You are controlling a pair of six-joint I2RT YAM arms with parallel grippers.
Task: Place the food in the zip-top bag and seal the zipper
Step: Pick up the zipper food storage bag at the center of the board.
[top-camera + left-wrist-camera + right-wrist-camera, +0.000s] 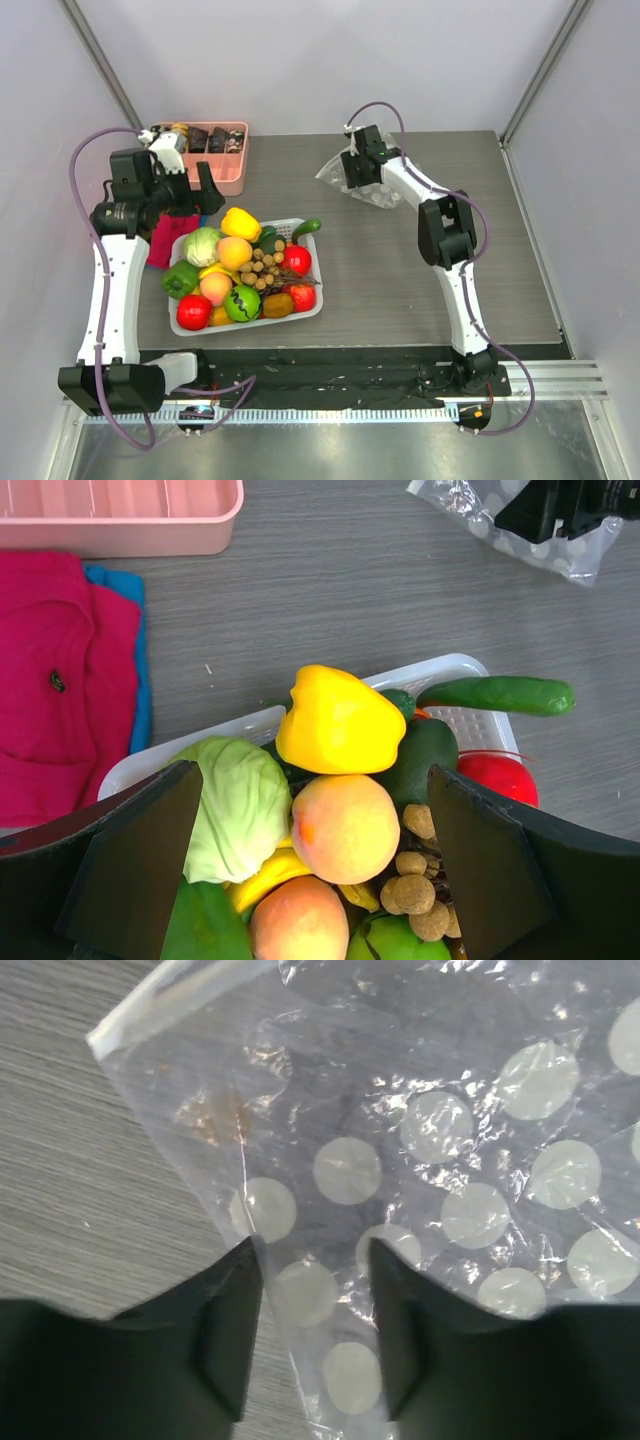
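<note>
Right fingers (225,1360) straddle the bag (450,1160) edge, apart, not pinching; thin film may slip free or bunch. Left fingers (140,860) hang spread above food (335,725).

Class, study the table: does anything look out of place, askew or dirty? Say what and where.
The green cucumber hangs out over the far right corner of the white basket, not nested in the pile. The dotted bag lies crumpled, with a brownish smudge near one corner.

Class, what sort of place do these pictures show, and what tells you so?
Probably a lab robot test bench, not a kitchen: two robot arms bolted to a grey table, plain walls around it, glossy toy food in a white basket.
</note>
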